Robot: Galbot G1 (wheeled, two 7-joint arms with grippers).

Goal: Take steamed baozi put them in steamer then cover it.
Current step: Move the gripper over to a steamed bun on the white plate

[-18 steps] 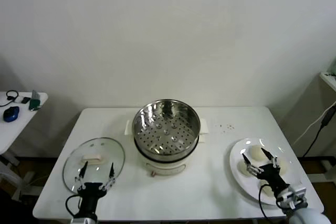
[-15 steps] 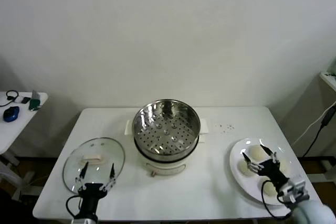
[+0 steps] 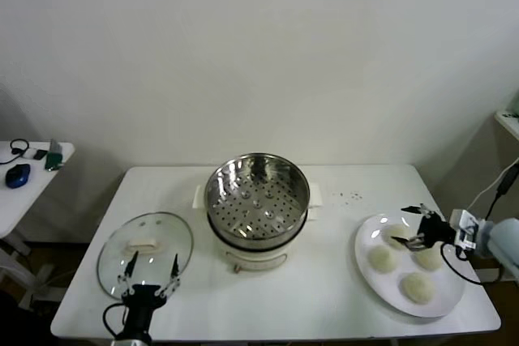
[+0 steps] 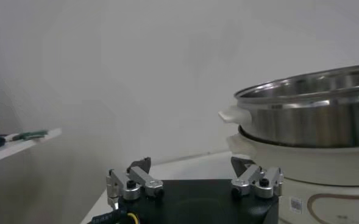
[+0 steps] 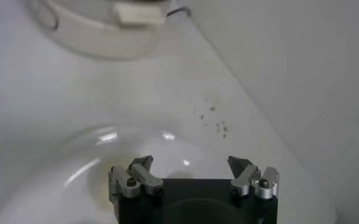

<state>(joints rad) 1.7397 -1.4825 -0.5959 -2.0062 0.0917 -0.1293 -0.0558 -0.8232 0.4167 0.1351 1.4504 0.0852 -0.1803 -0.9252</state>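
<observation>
The steamer (image 3: pixel 256 200), a shiny perforated steel basket on a cream pot base, stands mid-table. In the left wrist view the steamer (image 4: pixel 313 112) rises close by. The cover (image 3: pixel 146 250), a glass lid with a cream handle, lies flat to the left. My left gripper (image 3: pixel 151 260) hangs open at its near edge, and its fingers (image 4: pixel 139 167) hold nothing. Several baozi lie on a white plate (image 3: pixel 366 277) at the right; one baozi (image 3: pixel 382 258) is nearest the steamer. My right gripper (image 3: pixel 405 225) reaches in from the right, open, over the rear baozi. In its own view the gripper (image 5: pixel 190 163) is empty above the plate (image 5: pixel 100 159).
A small side table (image 3: pixel 32 180) with a blue mouse and other bits stands off to the left. Dark specks (image 3: pixel 350 196) dot the tabletop behind the plate. A cable (image 3: pixel 495 192) hangs at the right edge. Bare tabletop lies between steamer and plate.
My right arm swung from the plate's near side round to its right and now points leftward over the rear baozi. The left gripper, cover and steamer have not moved.
</observation>
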